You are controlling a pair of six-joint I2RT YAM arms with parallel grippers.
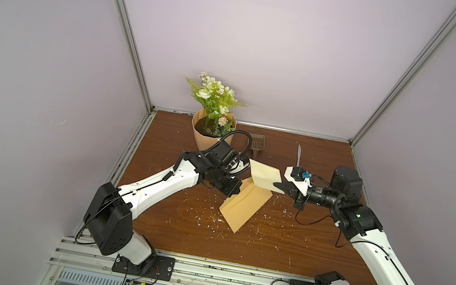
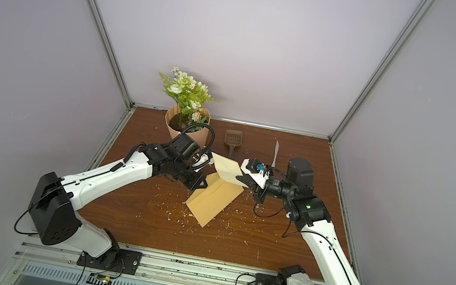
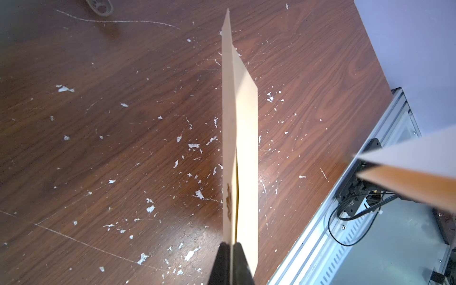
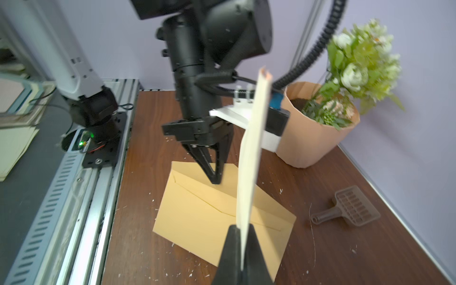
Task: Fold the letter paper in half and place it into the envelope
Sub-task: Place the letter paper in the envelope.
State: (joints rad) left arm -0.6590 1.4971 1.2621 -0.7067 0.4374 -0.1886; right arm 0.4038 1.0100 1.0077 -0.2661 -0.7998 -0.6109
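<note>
Right tool (image 1: 276, 186) pinching letter paper (image 1: 263, 175), above envelope (image 1: 242, 209)

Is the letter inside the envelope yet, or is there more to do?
Not yet. Done: the pale cream letter paper looks folded. In hand: the right end effector pinches it in the air, and the left end effector pinches an edge of the mustard-yellow paper envelope. Left: sliding the paper inside.

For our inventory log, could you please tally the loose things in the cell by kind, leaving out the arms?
Paper items: 2 (letter, envelope)
Utensils: 2 (scoop, knife)
Plants: 1 (potted plant)
Total: 5
</note>
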